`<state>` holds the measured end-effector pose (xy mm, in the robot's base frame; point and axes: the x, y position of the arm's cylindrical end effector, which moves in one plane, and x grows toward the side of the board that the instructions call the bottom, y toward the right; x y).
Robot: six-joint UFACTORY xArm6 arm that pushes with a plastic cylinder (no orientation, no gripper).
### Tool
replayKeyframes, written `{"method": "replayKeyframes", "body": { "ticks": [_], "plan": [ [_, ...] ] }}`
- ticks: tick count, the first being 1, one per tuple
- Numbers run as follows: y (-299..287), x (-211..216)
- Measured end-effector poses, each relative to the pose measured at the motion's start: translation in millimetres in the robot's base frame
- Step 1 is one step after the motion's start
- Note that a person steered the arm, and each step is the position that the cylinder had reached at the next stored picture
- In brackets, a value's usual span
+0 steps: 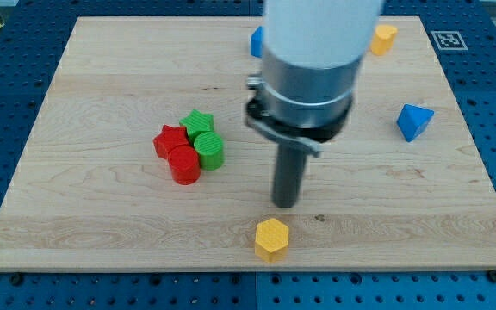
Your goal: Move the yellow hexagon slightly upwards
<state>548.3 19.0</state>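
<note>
The yellow hexagon (pixel 272 238) lies near the view's bottom edge of the wooden board (pixel 102 86), a little right of centre. My tip (pixel 286 205) stands just above it in the view and slightly to the right, a short gap away, not touching it. The arm's grey and white body rises from the rod toward the view's top.
A cluster sits left of centre: a red star (pixel 169 139), a red cylinder (pixel 184 164), a green star (pixel 199 122) and a green cylinder (pixel 210 151). A blue block (pixel 414 121) lies at the right. Another yellow block (pixel 384 39) and a partly hidden blue block (pixel 256 41) lie at the top.
</note>
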Motion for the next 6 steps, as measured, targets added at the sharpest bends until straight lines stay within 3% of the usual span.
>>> {"method": "replayKeyframes", "body": {
  "ticks": [1,2,3,4,6],
  "plan": [
    [-47.3,3.5],
    [-86.5,33.5],
    [-82.9,69.0],
    [-35.6,70.5],
    [62.8,26.8]
  ]
}}
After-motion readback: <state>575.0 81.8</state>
